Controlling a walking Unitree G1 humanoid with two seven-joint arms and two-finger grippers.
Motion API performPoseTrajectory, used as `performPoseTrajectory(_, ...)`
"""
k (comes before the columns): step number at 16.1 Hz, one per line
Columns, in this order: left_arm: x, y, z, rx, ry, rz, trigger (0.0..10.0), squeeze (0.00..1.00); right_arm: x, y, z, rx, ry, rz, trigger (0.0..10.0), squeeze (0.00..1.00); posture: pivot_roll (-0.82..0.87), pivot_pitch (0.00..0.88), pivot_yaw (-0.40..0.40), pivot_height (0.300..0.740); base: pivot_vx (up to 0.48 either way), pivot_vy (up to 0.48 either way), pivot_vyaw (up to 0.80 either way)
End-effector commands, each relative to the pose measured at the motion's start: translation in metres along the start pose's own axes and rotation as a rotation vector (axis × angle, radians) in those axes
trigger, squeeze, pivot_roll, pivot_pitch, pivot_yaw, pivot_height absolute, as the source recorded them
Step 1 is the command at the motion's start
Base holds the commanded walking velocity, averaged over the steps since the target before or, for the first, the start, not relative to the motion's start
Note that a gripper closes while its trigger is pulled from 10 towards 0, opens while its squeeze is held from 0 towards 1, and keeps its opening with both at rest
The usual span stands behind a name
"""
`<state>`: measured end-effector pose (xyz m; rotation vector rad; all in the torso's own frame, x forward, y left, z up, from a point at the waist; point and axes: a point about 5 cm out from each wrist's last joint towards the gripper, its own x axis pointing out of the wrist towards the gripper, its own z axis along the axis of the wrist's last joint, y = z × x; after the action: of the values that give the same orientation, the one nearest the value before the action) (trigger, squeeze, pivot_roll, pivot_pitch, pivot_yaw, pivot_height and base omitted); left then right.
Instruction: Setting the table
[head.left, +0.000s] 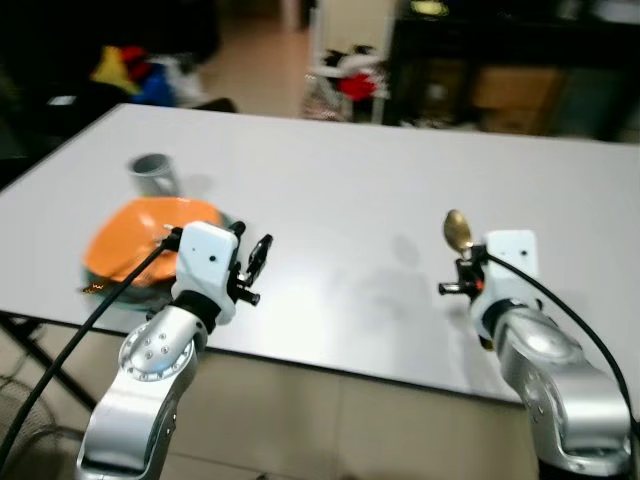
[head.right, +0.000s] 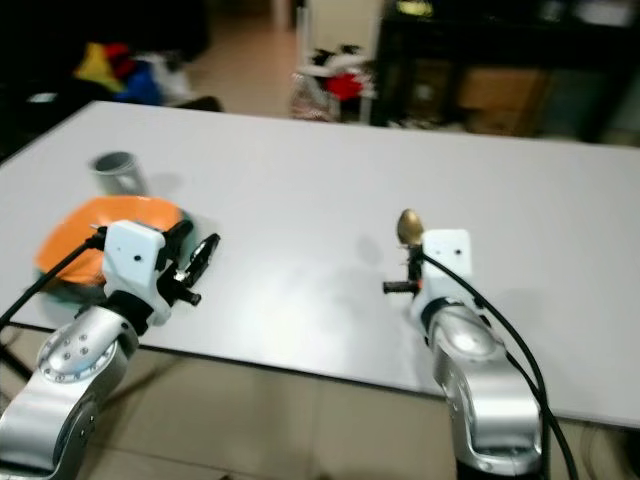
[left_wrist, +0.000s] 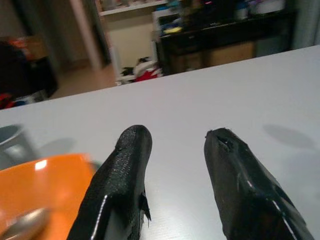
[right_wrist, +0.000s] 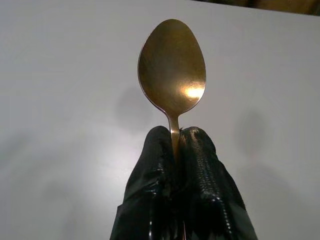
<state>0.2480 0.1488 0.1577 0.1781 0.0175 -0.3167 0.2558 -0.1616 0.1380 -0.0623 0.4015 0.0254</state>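
The right end effector pinches a gold spoon by its handle above the white tabletop, probably to lay it, while the left end effector waits, fingers apart, beside the orange plate.

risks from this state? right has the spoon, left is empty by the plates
1. The right gripper pinches the spoon only at its thin neck, bowl forward above the table; it may pivot or slip on release.
2. The open left gripper sits close beside the orange plate near the table's front edge; a sideways move might nudge the stack off.
3. The grey cup behind the plate stands upright but could tip if knocked.
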Motion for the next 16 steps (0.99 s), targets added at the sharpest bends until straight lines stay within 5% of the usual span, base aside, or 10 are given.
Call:
performPoseTrajectory(1,0.000,0.003,0.001,0.011,0.007,-0.002,10.0,0.00,0.005,0.005,-0.001,-0.009,0.038,0.002,10.0,0.00,0.09,0.000,0.008,0.740,0.000,0.000,0.00)
performPoseTrajectory(10,-0.003,-0.018,-0.001,0.020,0.035,-0.232,10.0,0.00,0.013,0.009,-0.016,0.014,0.215,-0.071,10.0,0.00,0.10,0.000,0.003,0.740,0.000,0.000,0.00)
performPoseTrajectory(16,-0.018,-0.033,-0.007,0.016,0.124,-0.558,10.0,0.00,0.013,0.011,-0.023,0.065,0.268,-0.123,10.0,0.00,0.12,0.000,0.010,0.740,0.000,0.000,0.00)
